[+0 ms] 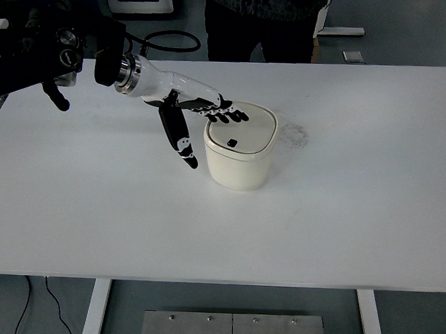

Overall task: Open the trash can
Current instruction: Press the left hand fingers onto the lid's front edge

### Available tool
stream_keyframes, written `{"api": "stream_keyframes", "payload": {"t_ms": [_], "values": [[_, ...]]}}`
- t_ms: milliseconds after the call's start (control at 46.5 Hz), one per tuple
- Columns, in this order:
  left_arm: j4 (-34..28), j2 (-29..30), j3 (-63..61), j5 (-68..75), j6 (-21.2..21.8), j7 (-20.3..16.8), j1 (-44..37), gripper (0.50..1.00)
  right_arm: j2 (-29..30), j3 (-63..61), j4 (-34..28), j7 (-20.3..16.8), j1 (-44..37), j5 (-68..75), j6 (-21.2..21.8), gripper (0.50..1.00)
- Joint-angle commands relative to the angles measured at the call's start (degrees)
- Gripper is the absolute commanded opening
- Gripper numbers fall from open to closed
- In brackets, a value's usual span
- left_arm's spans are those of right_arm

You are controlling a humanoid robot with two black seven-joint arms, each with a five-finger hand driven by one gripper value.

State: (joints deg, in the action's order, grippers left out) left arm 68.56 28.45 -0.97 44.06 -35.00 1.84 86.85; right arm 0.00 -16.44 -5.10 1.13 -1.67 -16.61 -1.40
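Your left hand (199,118) came in from the upper left of the frame, fingers spread and gripping nothing. Its fingertips (229,115) lay over the left part of the lid (243,127) of the trash can (240,147); the thumb hung down beside the can's left wall, apart from it as far as you could tell. The can stood just right of centre on the white table (220,226), lid closed, with a small dark mark on top that was probably the push button (231,142).

Risks, as a judgement: your fingertips sat above that mark in the frame, so a press there might only have rocked the can or done nothing. The can looked light and stood free on a smooth table, so a slanted push could have slid or tipped it toward the right of the frame. The hanging thumb could have snagged the wall on the way down.

Hard to make out: whether the fingertips actually touched the lid or hovered, since the steep view flattened height. The lid's hinge side was not readable. Your right hand was out of frame. A person (266,25) stood at the top edge, cut off. A faint smudge (295,135) showed right of the can.
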Motion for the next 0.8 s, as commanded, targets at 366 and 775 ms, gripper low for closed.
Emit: {"api": "stream_keyframes", "payload": {"t_ms": [366,775], "values": [[-0.53,-0.59,-0.35,1.30,0.00,0.00,-0.89,1.000,0.00,0.00,0.00,0.01,0.00,0.00,0.00,0.991],[-0.62,-1.38,-0.70,1.30,0.00,0.00,-1.77,1.000,0.00,0.00,0.00,-0.08,0.00,0.00,0.00,0.991]]}}
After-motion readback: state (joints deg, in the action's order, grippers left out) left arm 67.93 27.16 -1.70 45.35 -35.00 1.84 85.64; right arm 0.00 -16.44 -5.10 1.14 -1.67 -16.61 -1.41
